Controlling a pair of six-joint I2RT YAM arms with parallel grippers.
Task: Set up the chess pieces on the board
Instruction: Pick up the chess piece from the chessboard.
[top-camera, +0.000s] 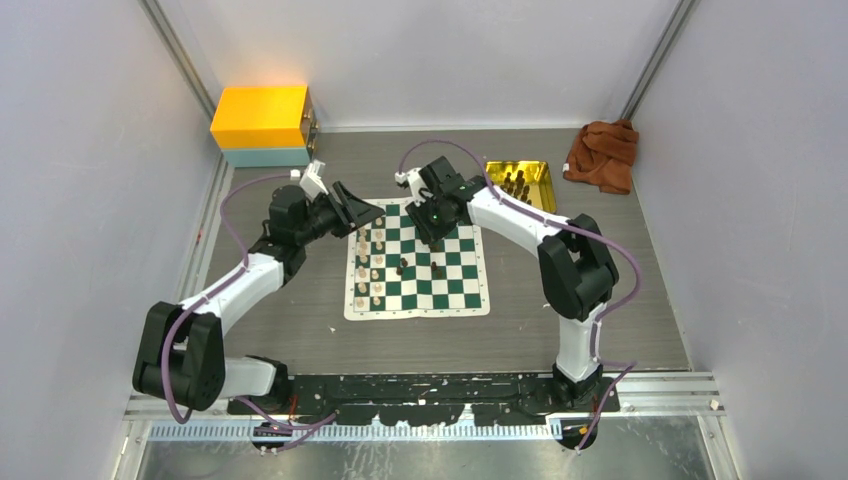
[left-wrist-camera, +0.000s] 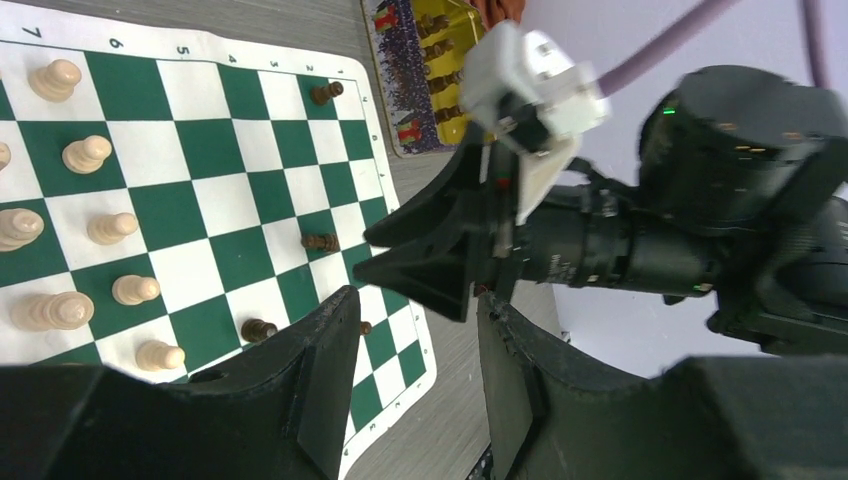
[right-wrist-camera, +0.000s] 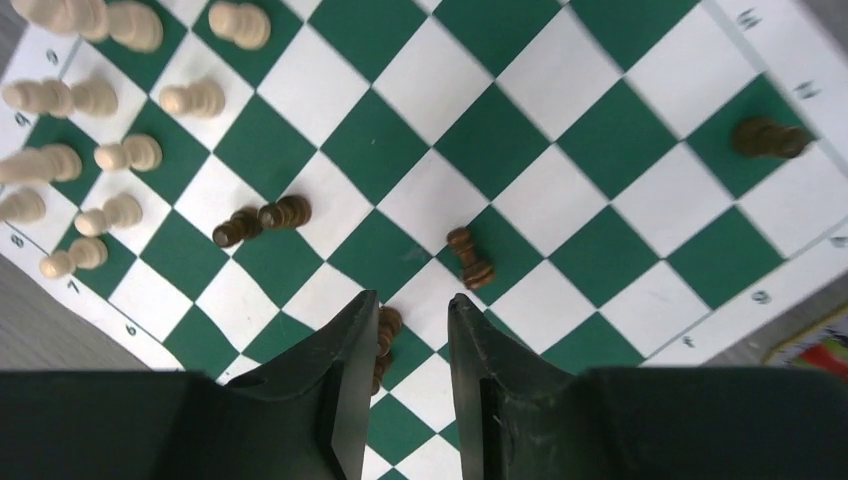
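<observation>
- Black base rail (top-camera: 420, 385) runs along the near edge, and both arms reach away from it toward the board (top-camera: 450, 290), which lies flat mid-table.
- Right gripper (right-wrist-camera: 412, 300) hangs over the far-middle squares, pointing down, with only a narrow gap between its fingers.
- One dark piece (right-wrist-camera: 388, 325) shows in that gap, tucked right against one finger. Bare board shows between it and the other finger, so it isn't pinched.
- Left gripper (top-camera: 368, 212) sits over the board's far-left corner. Its jaws are spread wider and there's nothing between them. In its wrist view the right gripper's fingertips are right in front of it.
- Cream pieces (top-camera: 370, 265) line up in two columns down the left side of the board.
- A handful of dark pieces (right-wrist-camera: 470, 258) are scattered loose around the middle squares, plus one off toward the board's right side.
- Gold tray (top-camera: 545, 190) sits just beside the board's far-right corner and holds more of the dark ones.
- Yellow box (top-camera: 260, 118) is in the far-left corner of the table, and a crumpled brown cloth (top-camera: 602, 152) is far right.
</observation>
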